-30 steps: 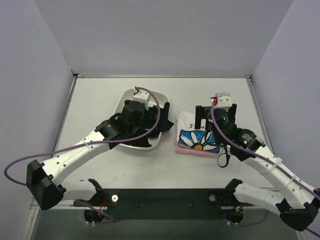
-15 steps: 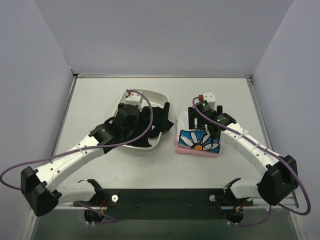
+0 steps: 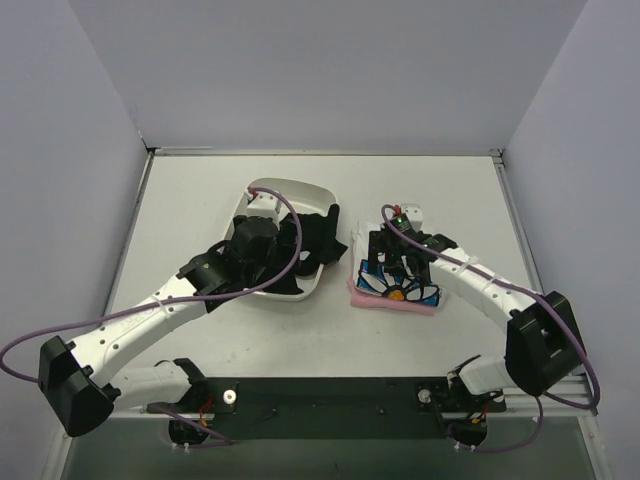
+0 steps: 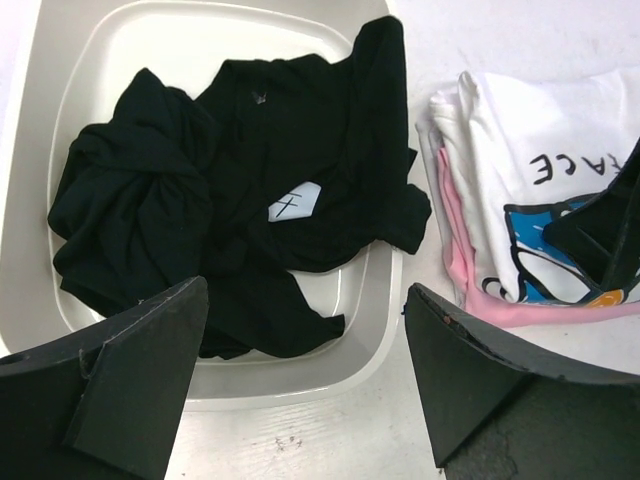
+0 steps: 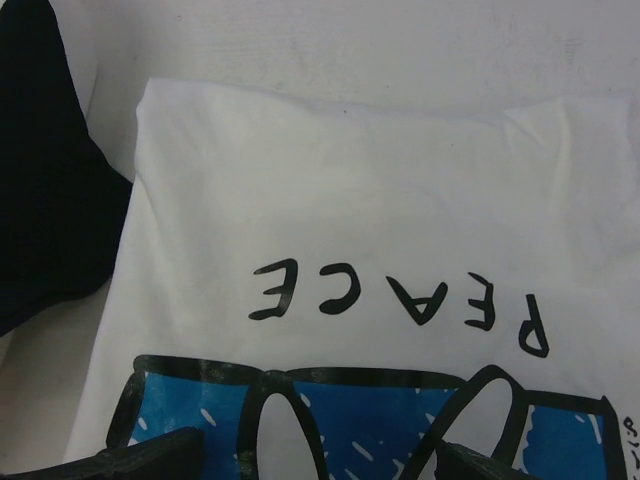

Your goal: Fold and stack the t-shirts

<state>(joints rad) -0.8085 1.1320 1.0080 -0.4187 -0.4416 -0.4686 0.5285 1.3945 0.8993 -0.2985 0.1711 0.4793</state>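
Note:
The black t-shirt (image 4: 250, 180) lies crumpled in the white tray (image 4: 350, 360), its white tag (image 4: 295, 203) facing up; it also shows in the top view (image 3: 312, 238). My left gripper (image 4: 305, 400) hangs open and empty above the tray's near rim, and shows in the top view (image 3: 265, 250). The white daisy-print t-shirt (image 5: 330, 200) lies folded on the pink t-shirt (image 4: 462, 270), right of the tray (image 3: 400, 285). My right gripper (image 5: 320, 465) is open, low over the blue print, holding nothing; it also shows in the top view (image 3: 393, 262).
The tray's (image 3: 290, 187) far part is bare. A sleeve of the black shirt (image 5: 40, 180) hangs over the tray's right rim, close to the folded stack. The pink edge (image 3: 392, 304) sticks out at the stack's near side. Walls enclose the table on three sides.
My right gripper has moved left and toward the near side, down onto the folded daisy shirt. My left gripper has shifted slightly left and nearer over the tray.

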